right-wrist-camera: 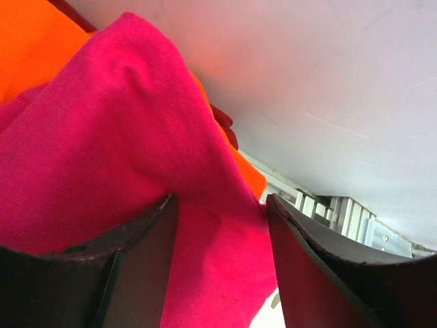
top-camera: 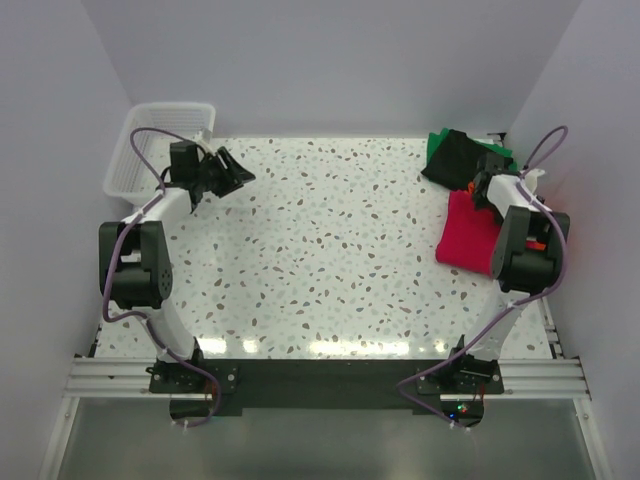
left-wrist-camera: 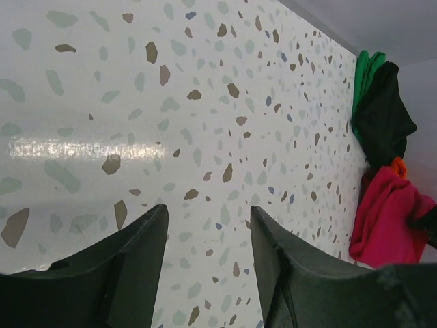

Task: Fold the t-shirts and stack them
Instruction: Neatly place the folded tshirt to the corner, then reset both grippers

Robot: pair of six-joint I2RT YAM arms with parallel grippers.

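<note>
Basket (top-camera: 150, 150) at ten o'clock, and near it the left gripper (left-wrist-camera: 208, 217) hangs over the table (top-camera: 340, 250), jaws apart and empty. At two o'clock lie the green shirt (top-camera: 436, 143), black shirt (top-camera: 455, 160), pink shirt (top-camera: 468, 235) and orange shirt (right-wrist-camera: 27, 41). The right gripper (right-wrist-camera: 218, 205) is spread wide astride a pink fold, not pinching it

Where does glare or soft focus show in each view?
Top external: lamp reflections streak the table near its front edge. Left wrist: one glare band on the table; the left gripper looks soft. Right wrist: the crimson-pink shirt sits close and slightly blurred, the right gripper dark.
</note>
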